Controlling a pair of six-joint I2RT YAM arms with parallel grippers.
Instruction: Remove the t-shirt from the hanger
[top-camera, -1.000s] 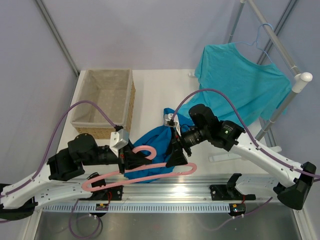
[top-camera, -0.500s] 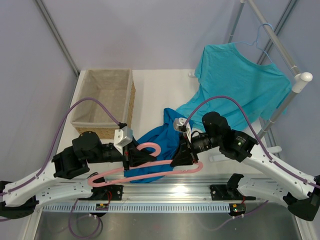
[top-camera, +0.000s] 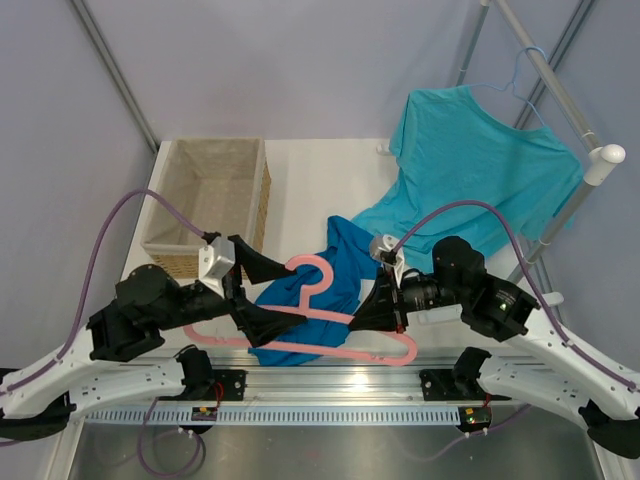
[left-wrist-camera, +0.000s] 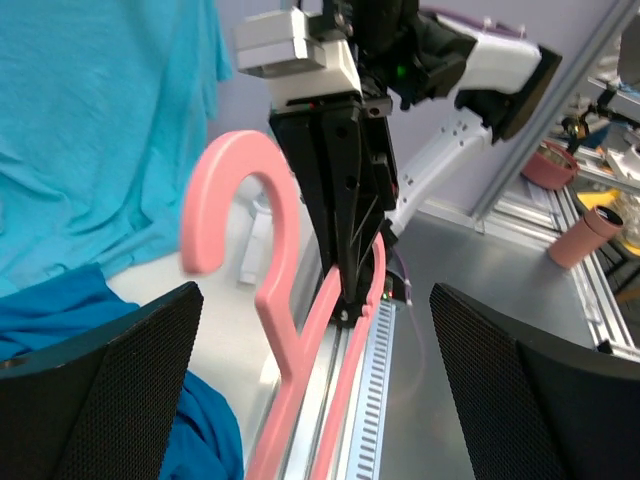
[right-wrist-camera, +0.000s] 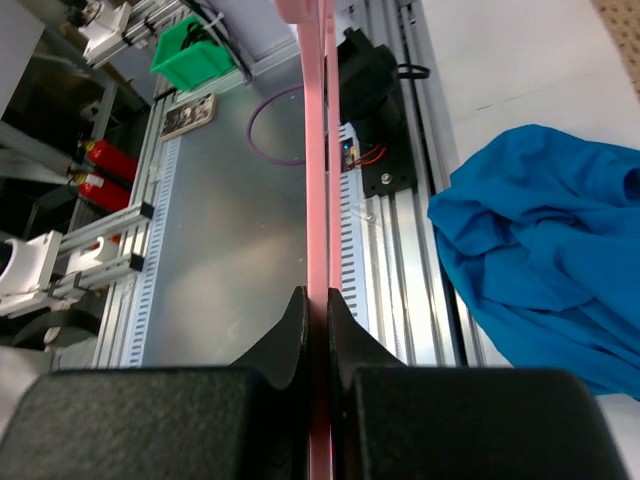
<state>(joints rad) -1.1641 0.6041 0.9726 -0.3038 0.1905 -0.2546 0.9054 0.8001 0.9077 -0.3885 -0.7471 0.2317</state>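
Observation:
The pink hanger (top-camera: 330, 320) hangs level above the table's near edge, its hook (top-camera: 312, 268) pointing away from the arms. My right gripper (top-camera: 372, 315) is shut on the hanger's right side; in the right wrist view its jaws (right-wrist-camera: 318, 295) pinch the thin pink bar (right-wrist-camera: 318, 150). My left gripper (top-camera: 295, 292) is open wide around the hanger's neck, touching nothing; its fingers (left-wrist-camera: 140, 350) stand either side of the pink bars (left-wrist-camera: 290, 340). The deep-blue t-shirt (top-camera: 340, 265) lies crumpled on the table under the hanger, seen also in the wrist views (right-wrist-camera: 540, 260) (left-wrist-camera: 205, 435). The hanger's bars look bare.
A wicker basket (top-camera: 215, 205) stands at the back left. A teal t-shirt (top-camera: 480, 170) hangs on a light-blue wire hanger from a white rack (top-camera: 600, 165) at the right. An aluminium rail (top-camera: 340, 380) runs along the near edge.
My left gripper has let go of the hanger and opened wide. The right gripper has closed on the hanger's right side, and the hanger has shifted right, with its hook swung up.

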